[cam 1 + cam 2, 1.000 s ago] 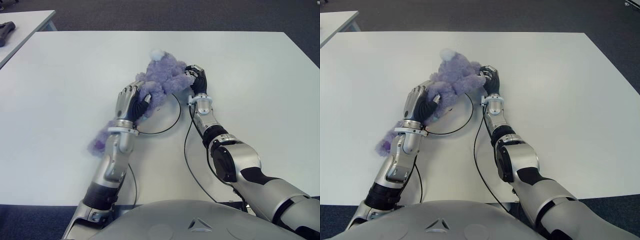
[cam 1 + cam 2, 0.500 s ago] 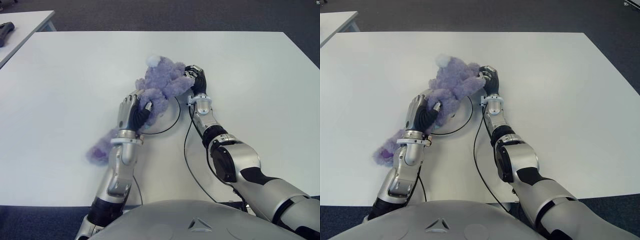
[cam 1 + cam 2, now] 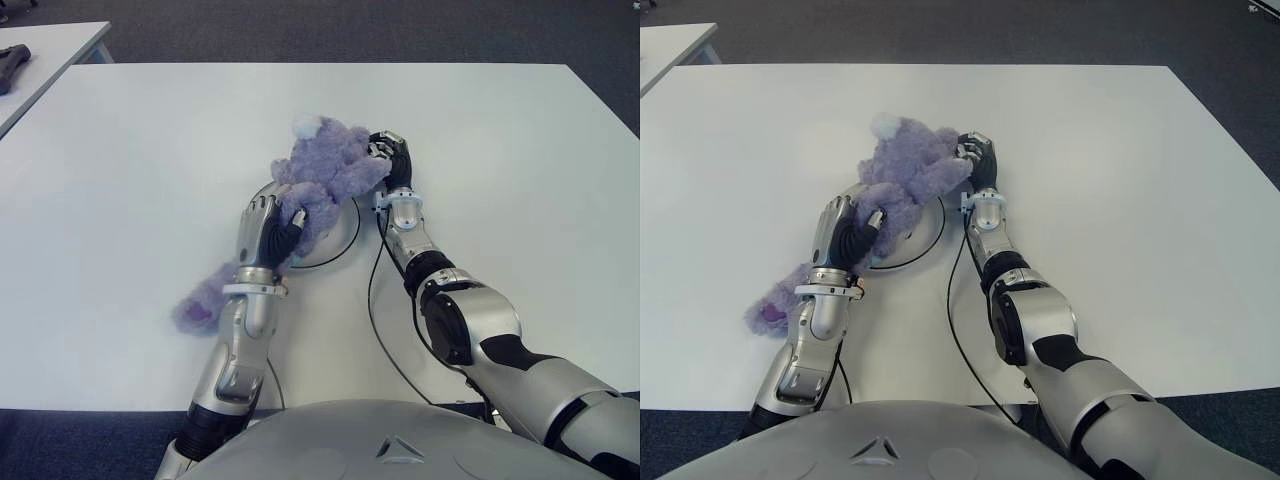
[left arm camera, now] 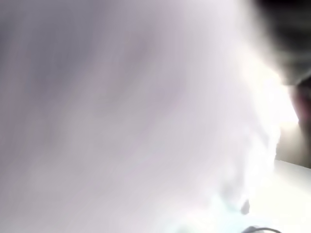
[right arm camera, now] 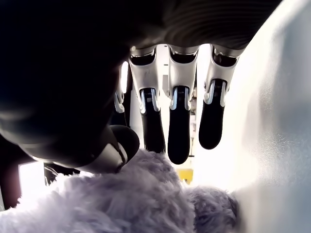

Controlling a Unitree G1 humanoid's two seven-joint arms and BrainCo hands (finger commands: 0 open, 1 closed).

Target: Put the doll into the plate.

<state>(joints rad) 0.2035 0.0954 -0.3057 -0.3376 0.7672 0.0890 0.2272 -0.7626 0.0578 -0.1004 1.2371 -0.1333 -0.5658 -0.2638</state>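
Pale purple plush fur (image 4: 121, 111) fills almost the whole left wrist view, pressed so close that no shape can be read. A dark part shows in one corner, and a bright white surface (image 4: 291, 194) lies beside the fur.

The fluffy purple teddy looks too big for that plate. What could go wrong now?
1. The fluffy purple plush doll is longer than the round white plate; its leg end lies out on the white table, so it may flop off.
2. Releasing, the left robot hand or right robot hand might snag the fur and drag it out.
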